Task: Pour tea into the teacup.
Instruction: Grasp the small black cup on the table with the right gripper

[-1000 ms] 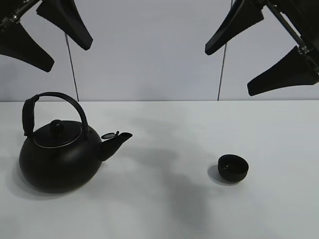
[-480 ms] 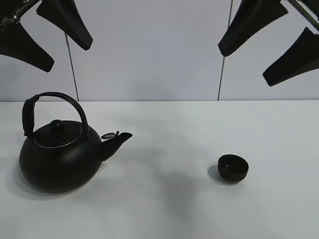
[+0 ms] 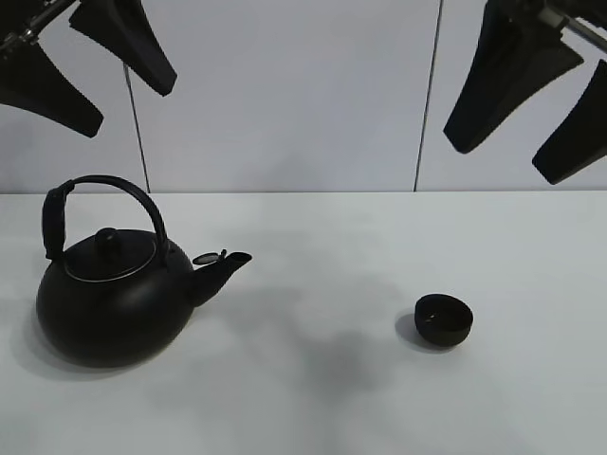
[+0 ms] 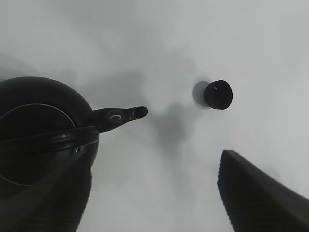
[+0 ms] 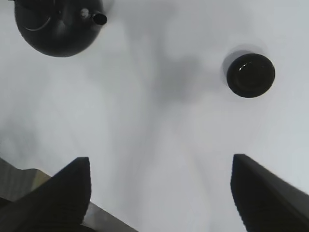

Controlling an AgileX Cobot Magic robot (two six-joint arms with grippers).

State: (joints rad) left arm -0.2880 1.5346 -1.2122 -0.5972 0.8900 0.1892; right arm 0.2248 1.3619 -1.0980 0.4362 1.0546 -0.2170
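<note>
Teacup (image 3: 443, 319) last in line. Left gripper (image 3: 128, 106) up high, jaws spread, holding nothing. Kettle (image 3: 109, 303) under it on table (image 3: 313, 398), spout pointing right. Teacup upright, well apart from Kettle. Right gripper (image 3: 505, 161) high above it, jaws spread too, empty.

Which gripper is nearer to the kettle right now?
Left. The left gripper hangs open high above the kettle; the right gripper hangs high near the teacup, across the table from it.
</note>
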